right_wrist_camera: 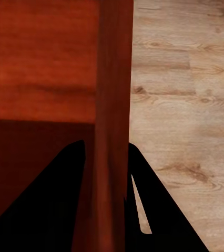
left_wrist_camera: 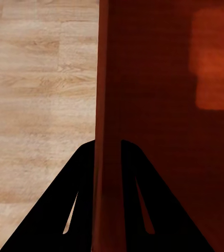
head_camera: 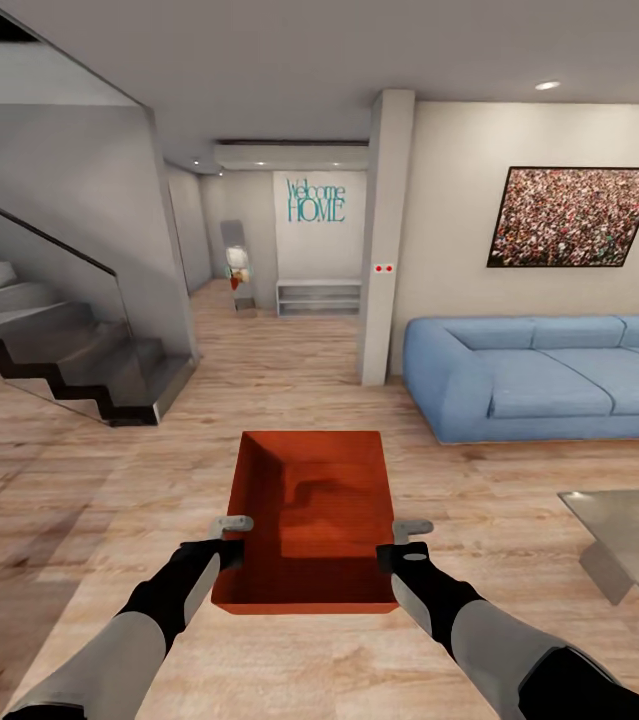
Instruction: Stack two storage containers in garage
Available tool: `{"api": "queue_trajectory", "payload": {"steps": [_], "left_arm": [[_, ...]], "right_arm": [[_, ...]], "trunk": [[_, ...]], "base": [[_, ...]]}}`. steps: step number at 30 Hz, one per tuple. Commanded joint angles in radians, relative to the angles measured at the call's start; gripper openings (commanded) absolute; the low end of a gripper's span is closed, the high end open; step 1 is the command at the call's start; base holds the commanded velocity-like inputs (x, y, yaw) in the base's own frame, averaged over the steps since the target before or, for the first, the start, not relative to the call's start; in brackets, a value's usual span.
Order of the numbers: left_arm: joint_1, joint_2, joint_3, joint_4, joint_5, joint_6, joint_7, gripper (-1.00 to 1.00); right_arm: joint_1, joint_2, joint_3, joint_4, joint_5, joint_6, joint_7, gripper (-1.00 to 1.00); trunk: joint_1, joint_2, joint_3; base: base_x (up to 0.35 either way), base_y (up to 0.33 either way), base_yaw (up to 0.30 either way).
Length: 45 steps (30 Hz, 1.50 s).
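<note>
I hold one orange-red topless storage container [head_camera: 309, 515] out in front of me, above the light wood plank floor of the living room. My left gripper [head_camera: 231, 524] is shut on its left wall, and my right gripper [head_camera: 411, 527] is shut on its right wall. In the left wrist view the thin container wall [left_wrist_camera: 108, 94] runs between the two black fingers [left_wrist_camera: 64, 210]. The right wrist view has the opposite wall [right_wrist_camera: 113, 94] clamped between its fingers [right_wrist_camera: 149, 205]. The container is empty inside.
A blue sofa [head_camera: 549, 380] stands at the right, with a glass coffee table [head_camera: 634, 535] in front of it. A white pillar [head_camera: 384, 240] is ahead, a hallway with a "Welcome HOME" wall [head_camera: 316, 200] beyond it. Stairs [head_camera: 49, 340] rise at the left.
</note>
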Motion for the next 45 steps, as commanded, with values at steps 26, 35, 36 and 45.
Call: {"api": "queue_trajectory", "payload": {"steps": [26, 35, 36, 45], "left_arm": [[-0.001, 0.000, 0.020, -0.021, -0.025, 0.008, 0.020, -1.00], [-0.001, 0.000, 0.020, -0.021, -0.025, 0.008, 0.020, -1.00], [-0.001, 0.000, 0.020, -0.021, -0.025, 0.008, 0.020, -1.00], [-0.001, 0.000, 0.020, -0.021, -0.024, 0.008, 0.018, -1.00]], "right_arm": [[0.000, -0.001, -0.001, 0.000, -0.011, 0.005, -0.002, -1.00], [0.000, -0.001, -0.001, 0.000, -0.009, 0.004, -0.004, -1.00], [0.000, -0.001, -0.001, 0.000, -0.009, 0.004, -0.003, -1.00], [0.000, -0.001, -0.001, 0.000, -0.010, 0.004, -0.002, -1.00]], "trunk": [[0.001, -0.002, -0.002], [0.001, -0.002, -0.002], [0.001, -0.002, -0.002], [0.001, -0.002, -0.002]], "base": [[0.226, 0.001, 0.000], [0.322, 0.000, 0.000], [0.322, 0.000, 0.000], [0.322, 0.000, 0.005]]}}
